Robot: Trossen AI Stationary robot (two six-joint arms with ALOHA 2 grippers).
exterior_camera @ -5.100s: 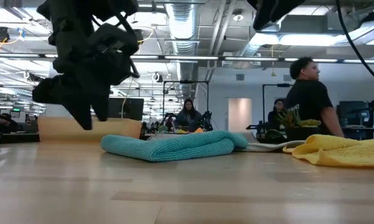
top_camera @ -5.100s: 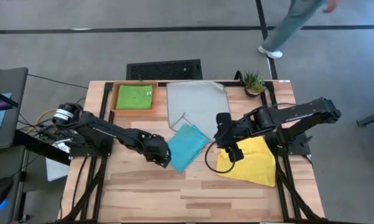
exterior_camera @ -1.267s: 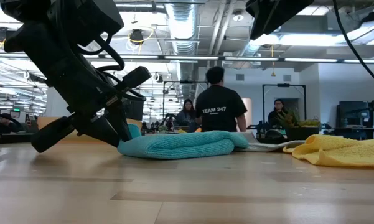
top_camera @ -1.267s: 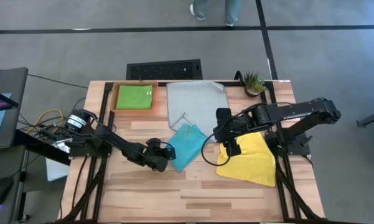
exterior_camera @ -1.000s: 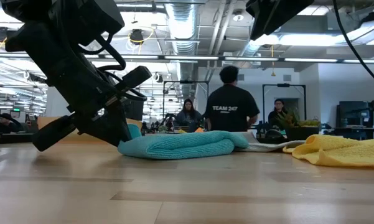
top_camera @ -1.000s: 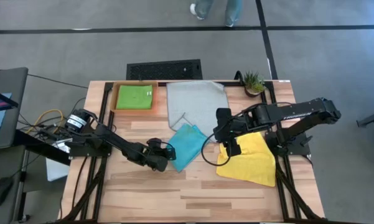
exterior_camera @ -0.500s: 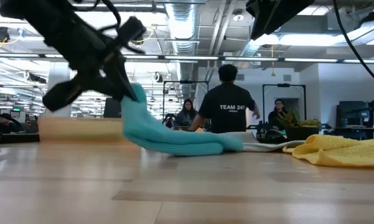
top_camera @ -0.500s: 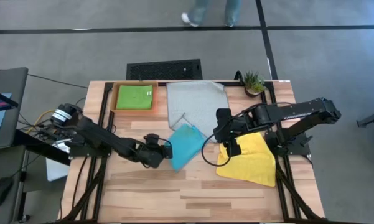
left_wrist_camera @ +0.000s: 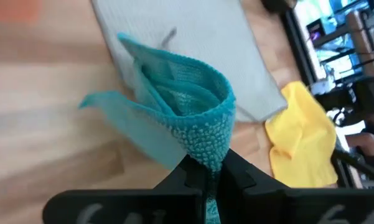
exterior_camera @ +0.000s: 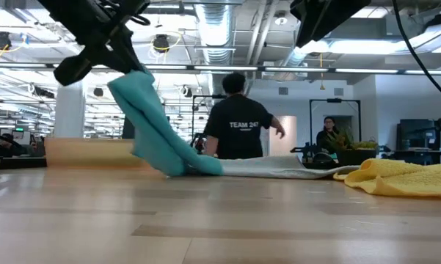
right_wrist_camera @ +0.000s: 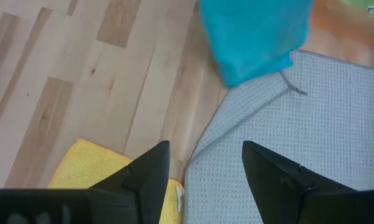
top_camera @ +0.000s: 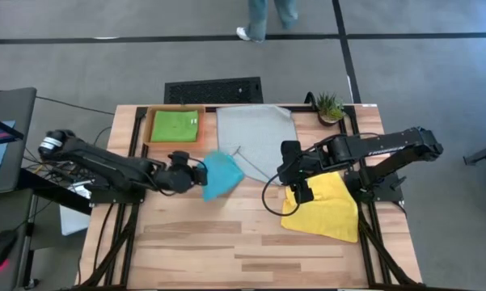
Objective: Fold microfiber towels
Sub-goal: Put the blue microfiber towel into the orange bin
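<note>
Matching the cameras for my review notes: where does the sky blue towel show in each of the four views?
High view: blue towel at table centre, pinched by the left tool.
Low view: hanging left of centre, lower end on the table.
Left wrist view: centre, in that tool.
Right wrist view: top centre.
Shared landmark: the grey towel beside it.

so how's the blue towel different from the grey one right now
The blue towel is pinched by the shut left gripper and lifted, hanging with only its lower end on the table; the grey towel lies on the table, ungripped. The blue towel is bunched and folded on itself; the grey towel is spread flat, one corner turned over. The blue towel shows less area than the grey towel. Both are soft textured cloths.
</note>
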